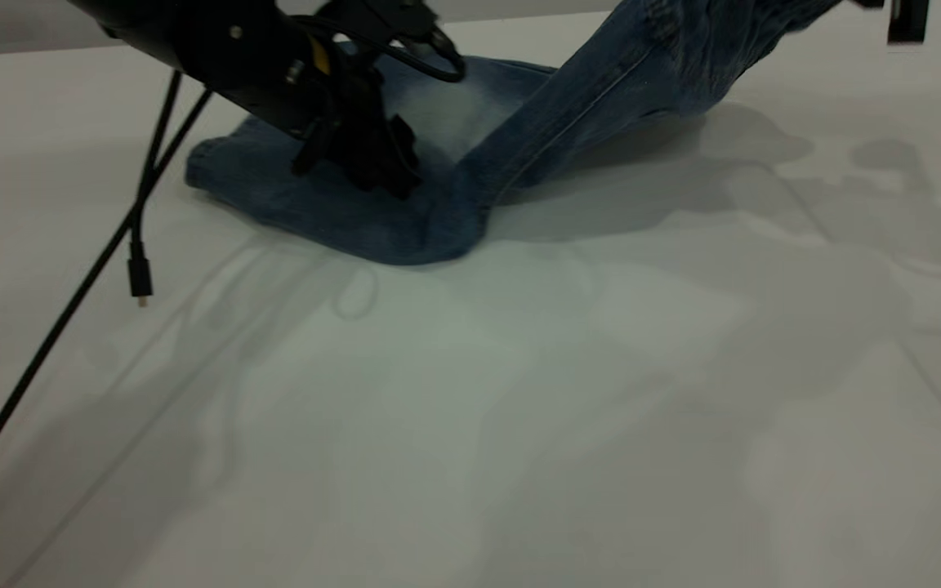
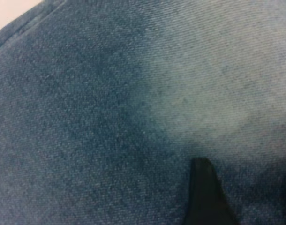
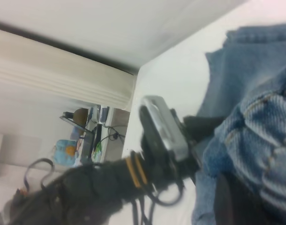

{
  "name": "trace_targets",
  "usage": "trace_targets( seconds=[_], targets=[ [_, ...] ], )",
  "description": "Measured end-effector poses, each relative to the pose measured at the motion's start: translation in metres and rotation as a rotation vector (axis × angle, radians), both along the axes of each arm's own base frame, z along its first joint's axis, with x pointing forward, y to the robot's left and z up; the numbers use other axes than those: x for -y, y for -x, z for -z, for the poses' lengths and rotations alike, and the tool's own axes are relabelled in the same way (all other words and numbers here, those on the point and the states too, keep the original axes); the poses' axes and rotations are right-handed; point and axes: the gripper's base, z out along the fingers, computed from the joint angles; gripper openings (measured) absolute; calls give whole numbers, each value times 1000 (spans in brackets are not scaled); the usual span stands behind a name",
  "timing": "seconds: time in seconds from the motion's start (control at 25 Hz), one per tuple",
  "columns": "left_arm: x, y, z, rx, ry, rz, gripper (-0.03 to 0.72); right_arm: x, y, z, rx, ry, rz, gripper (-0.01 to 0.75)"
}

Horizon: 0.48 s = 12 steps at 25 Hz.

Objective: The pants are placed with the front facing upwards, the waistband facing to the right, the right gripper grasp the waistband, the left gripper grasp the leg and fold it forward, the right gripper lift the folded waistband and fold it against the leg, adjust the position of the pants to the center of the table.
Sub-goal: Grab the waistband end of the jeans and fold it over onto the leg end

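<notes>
The blue denim pants [image 1: 372, 212] lie with their legs flat on the white table [image 1: 519, 408] at the back left. Their upper part [image 1: 650, 65] is pulled up off the table toward the top right and runs out of the exterior view. My left gripper [image 1: 360, 167] presses down on the flat legs beside a pale faded patch [image 1: 454, 106], jaws spread. In the left wrist view denim [image 2: 110, 108] fills the picture, with one black fingertip [image 2: 204, 192] resting on it. My right gripper [image 3: 248, 199] is shut on the gathered waistband [image 3: 269, 136], held in the air.
A thin black cable with a plug [image 1: 140, 282] hangs from the left arm [image 1: 225, 49] over the table's left side. The left arm [image 3: 147, 154] also shows in the right wrist view. A black part [image 1: 905, 20] sits at the top right edge.
</notes>
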Motion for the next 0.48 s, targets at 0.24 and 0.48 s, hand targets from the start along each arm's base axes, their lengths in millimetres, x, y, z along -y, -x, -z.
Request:
trace_targets(
  seconds=[0.24, 0.48],
  targets=[
    [27, 15, 2, -27, 22, 26, 387, 0, 1, -18, 50, 7, -1, 81],
    [57, 34, 3, -43, 31, 81, 387, 0, 2, -30, 59, 1, 5, 81]
  ],
)
